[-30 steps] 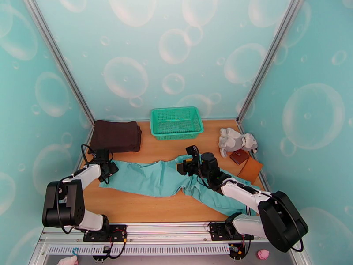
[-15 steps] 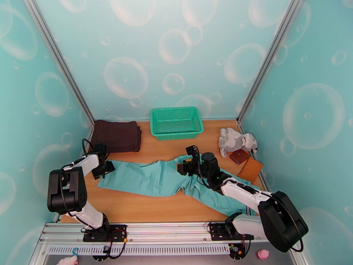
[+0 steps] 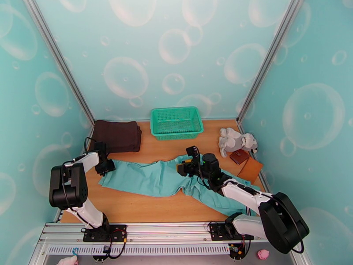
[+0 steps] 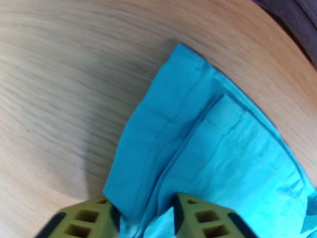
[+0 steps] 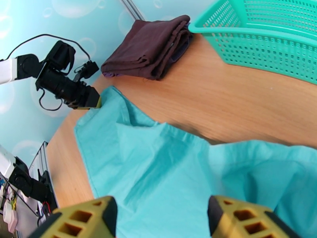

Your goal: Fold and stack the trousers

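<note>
The teal trousers (image 3: 154,179) lie spread across the wooden table, one leg reaching left and the waist end running under my right arm. My left gripper (image 3: 107,167) sits at the far corner of that leg's cuff. In the left wrist view its jaws (image 4: 144,221) are still partly open around a bunched fold of the cuff (image 4: 214,155). My right gripper (image 3: 183,166) hovers over the crotch area, open, with its fingers (image 5: 83,221) wide apart above the cloth (image 5: 158,167). The right wrist view also shows the left gripper (image 5: 93,103) at the cuff.
A green basket (image 3: 176,122) stands at the back centre, with a folded dark brown garment (image 3: 117,135) to its left. At the back right lie a grey plush toy (image 3: 236,141) and two brown leather pieces (image 3: 247,164). Bare wood (image 3: 145,208) runs along the front.
My left gripper has slid back along the cuff to its far corner and has its jaws still apart around the cloth. The right arm has barely moved.
</note>
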Controlling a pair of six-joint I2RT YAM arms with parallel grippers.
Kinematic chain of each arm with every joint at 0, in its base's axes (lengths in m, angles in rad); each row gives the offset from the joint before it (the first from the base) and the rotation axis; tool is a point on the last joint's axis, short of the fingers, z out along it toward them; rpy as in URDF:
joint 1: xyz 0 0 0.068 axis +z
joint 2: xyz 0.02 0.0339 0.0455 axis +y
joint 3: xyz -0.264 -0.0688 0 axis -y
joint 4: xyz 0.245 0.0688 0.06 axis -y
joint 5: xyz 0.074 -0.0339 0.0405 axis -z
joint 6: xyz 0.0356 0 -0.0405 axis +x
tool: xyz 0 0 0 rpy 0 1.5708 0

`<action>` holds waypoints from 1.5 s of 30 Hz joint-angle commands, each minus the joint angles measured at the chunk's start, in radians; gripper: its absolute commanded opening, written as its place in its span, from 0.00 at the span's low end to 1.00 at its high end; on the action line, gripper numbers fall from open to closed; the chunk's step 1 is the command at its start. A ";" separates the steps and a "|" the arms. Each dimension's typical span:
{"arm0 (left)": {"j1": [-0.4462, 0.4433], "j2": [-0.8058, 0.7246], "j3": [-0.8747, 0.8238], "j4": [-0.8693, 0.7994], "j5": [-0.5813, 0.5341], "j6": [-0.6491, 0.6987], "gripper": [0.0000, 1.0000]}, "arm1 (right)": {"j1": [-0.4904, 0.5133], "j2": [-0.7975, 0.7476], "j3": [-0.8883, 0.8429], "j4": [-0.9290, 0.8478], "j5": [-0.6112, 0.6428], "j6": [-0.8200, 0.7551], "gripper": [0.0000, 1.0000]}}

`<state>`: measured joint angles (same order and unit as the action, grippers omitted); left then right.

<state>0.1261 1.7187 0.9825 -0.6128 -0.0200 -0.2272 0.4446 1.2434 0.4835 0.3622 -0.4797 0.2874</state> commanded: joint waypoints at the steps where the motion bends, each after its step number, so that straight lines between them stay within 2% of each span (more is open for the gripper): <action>1: -0.003 0.048 -0.021 -0.020 0.075 0.007 0.12 | -0.007 -0.034 -0.022 0.061 -0.023 0.000 0.65; 2: -0.005 0.037 -0.017 -0.031 0.053 0.003 0.05 | -0.012 -0.042 -0.027 0.063 -0.018 -0.003 0.65; 4: -0.007 -0.007 -0.012 -0.062 -0.009 -0.014 0.01 | -0.015 -0.054 -0.038 0.076 -0.020 -0.004 0.65; 10: -0.023 -0.203 0.063 -0.222 -0.258 -0.083 0.00 | -0.018 -0.089 -0.064 0.124 -0.043 0.004 0.65; 14: -0.007 -0.296 0.176 -0.326 -0.472 -0.129 0.00 | -0.017 -0.099 -0.071 0.129 -0.042 -0.005 0.65; 22: 0.105 -0.350 0.303 -0.332 -0.638 -0.067 0.00 | -0.016 -0.057 -0.035 0.115 -0.093 0.012 0.66; 27: 0.173 -0.339 0.366 -0.330 -0.770 -0.029 0.00 | 0.001 0.024 0.062 -0.031 -0.125 0.034 0.65; 32: 0.211 -0.323 0.401 -0.334 -0.869 -0.012 0.00 | 0.099 0.050 0.070 -0.095 -0.027 0.080 0.64; 35: 0.207 -0.316 0.410 -0.353 -0.844 -0.021 0.00 | 0.181 0.056 0.066 -0.149 0.009 0.102 0.64; 37: 0.191 -0.339 0.377 -0.342 -0.814 -0.024 0.00 | 0.245 0.053 0.066 -0.222 0.079 0.130 0.64; 39: 0.161 -0.380 0.333 -0.331 -0.733 -0.026 0.00 | 0.298 0.049 0.050 -0.262 0.131 0.187 0.64; 42: 0.112 -0.457 0.273 -0.323 -0.560 -0.043 0.00 | 0.323 0.020 -0.006 -0.279 0.202 0.285 0.64; 45: 0.042 -0.522 0.234 -0.329 -0.488 -0.080 0.00 | 0.303 0.014 -0.042 -0.271 0.208 0.304 0.64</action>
<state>0.2150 1.2694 1.2385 -0.9455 -0.6373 -0.2703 0.7609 1.2743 0.4759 0.1356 -0.3382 0.5083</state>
